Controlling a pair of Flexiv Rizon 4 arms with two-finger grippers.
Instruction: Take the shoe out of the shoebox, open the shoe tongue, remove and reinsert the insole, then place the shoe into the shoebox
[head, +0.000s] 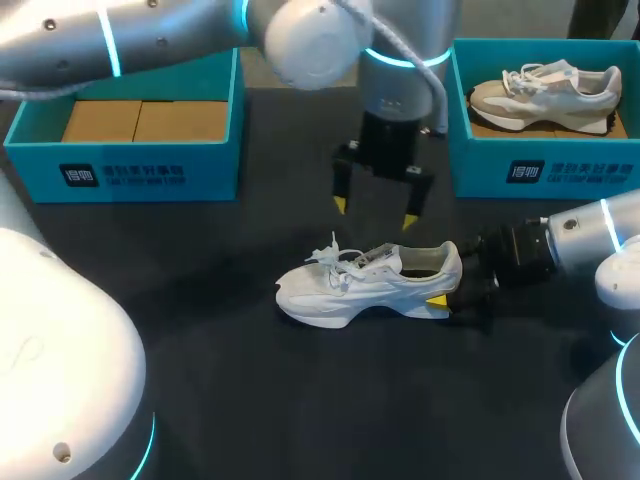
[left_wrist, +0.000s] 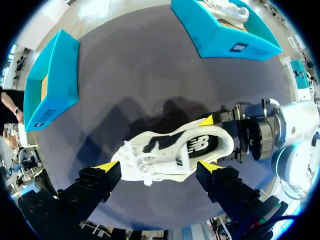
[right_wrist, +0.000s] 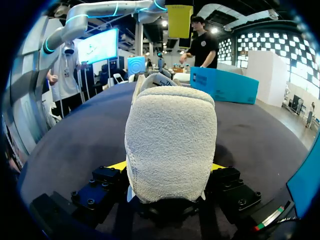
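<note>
On dark table (head: 200, 350), white shoe (head: 365, 285), heel inside right pincer (head: 452, 284)

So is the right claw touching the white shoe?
Touching. The right wrist view shows the right gripper clamped on the heel of the white shoe from both sides.

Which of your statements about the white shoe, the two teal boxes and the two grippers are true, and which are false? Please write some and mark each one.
1. The white sneaker lies on the dark table, outside both boxes. True.
2. The right gripper is open and apart from the sneaker. False: it is shut on the sneaker's heel.
3. The left gripper hangs open above the sneaker. True.
4. The right teal box is empty. False: a beige and grey sneaker lies in it.
5. The left teal box holds a white shoe. False: only brown cardboard shows inside.
</note>
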